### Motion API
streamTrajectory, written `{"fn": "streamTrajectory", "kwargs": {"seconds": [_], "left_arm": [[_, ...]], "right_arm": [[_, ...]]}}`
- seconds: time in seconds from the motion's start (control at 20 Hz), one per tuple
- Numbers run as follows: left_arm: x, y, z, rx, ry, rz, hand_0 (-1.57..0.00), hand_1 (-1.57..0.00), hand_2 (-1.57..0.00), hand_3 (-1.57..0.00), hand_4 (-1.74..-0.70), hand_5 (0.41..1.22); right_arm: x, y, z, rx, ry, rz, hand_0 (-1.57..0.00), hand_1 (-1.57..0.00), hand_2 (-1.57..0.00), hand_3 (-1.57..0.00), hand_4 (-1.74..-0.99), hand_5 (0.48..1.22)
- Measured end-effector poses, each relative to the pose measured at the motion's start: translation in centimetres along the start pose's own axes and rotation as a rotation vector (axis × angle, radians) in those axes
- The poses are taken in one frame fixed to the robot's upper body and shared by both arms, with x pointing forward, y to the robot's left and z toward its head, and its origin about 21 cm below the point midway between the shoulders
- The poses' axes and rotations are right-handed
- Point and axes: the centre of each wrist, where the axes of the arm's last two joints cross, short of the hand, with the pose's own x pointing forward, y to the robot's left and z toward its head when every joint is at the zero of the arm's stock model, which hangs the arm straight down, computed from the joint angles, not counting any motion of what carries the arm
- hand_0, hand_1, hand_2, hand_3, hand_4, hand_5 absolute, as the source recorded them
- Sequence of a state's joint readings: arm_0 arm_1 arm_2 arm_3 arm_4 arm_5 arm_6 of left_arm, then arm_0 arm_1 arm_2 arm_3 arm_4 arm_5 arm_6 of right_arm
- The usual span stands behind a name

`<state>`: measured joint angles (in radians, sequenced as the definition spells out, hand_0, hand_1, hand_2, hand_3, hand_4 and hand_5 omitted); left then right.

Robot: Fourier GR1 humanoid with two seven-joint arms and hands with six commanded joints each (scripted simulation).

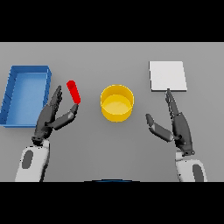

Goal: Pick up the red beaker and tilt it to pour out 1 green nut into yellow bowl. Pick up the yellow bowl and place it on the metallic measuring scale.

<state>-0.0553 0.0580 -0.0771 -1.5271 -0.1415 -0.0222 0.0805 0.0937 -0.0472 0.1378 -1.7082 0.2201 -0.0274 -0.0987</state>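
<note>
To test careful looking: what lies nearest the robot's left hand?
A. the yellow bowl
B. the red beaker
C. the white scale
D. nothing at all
B: the red beaker stands just by the left hand, with the thumb's tip beside its base.

Plain grey table (pixel 109 148) filling the whole view; smooth, even surface; soft, flat light with faint shadows; open blue tray (pixel 13 94) near the left edge; no walls, floor or windows visible.
</note>
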Motion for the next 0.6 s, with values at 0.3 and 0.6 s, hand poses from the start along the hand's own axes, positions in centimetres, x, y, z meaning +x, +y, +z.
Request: {"fn": "streamTrajectory", "kwargs": {"seconds": [0.3, 0.6], "left_arm": [[-0.8, 0.1, -4.0, -0.031, -0.013, -0.027, 0.00, 0.00, 0.00, 0.00, -1.19, 0.641], [0.2, -0.8, -6.8, -0.047, -0.024, -0.072, 0.00, 0.00, 0.00, 0.00, -1.20, 0.663]], "right_arm": [[0.1, -0.1, 0.0, 0.007, -0.009, 0.000, 0.00, 0.00, 0.00, 0.00, -1.222, 0.626], [0.1, 0.1, 0.2, 0.007, -0.005, -0.006, 0.00, 0.00, 0.00, 0.00, -1.231, 0.633]]}}
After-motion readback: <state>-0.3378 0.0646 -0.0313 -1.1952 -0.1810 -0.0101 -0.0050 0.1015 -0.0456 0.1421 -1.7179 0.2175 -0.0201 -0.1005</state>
